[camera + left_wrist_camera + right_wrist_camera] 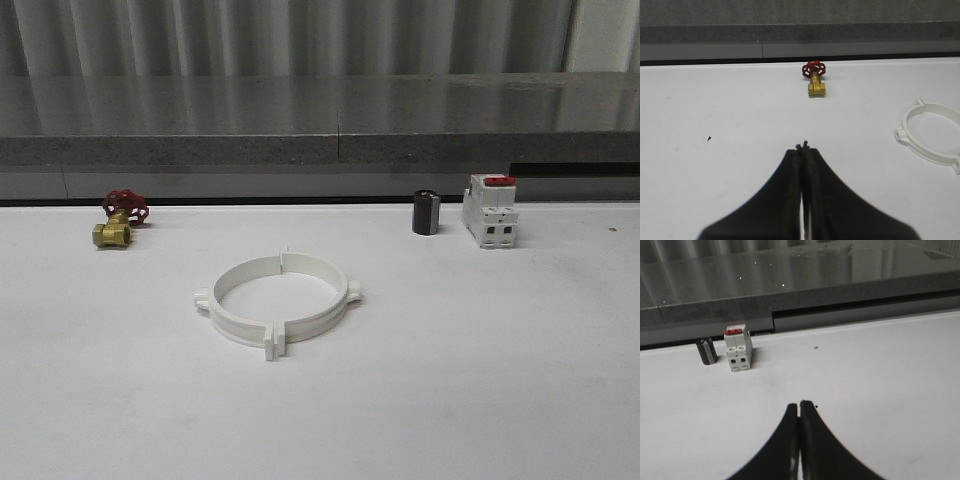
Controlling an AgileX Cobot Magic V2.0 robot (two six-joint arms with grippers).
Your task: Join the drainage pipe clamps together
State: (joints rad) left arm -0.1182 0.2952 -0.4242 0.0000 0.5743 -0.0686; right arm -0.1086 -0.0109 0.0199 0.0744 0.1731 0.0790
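Note:
The two white drainage pipe clamps lie on the white table, their ends meeting so that they form one wide ring with small tabs at the front, back and sides. Part of that ring also appears in the left wrist view, off to one side of my left gripper. The left gripper is shut with nothing in it, above bare table. My right gripper is likewise shut and empty, over bare table some way from the ring.
A brass valve with a red handwheel sits at the back left. At the back right stand a small dark cylinder and a white breaker with a red top. A grey ledge runs behind the table.

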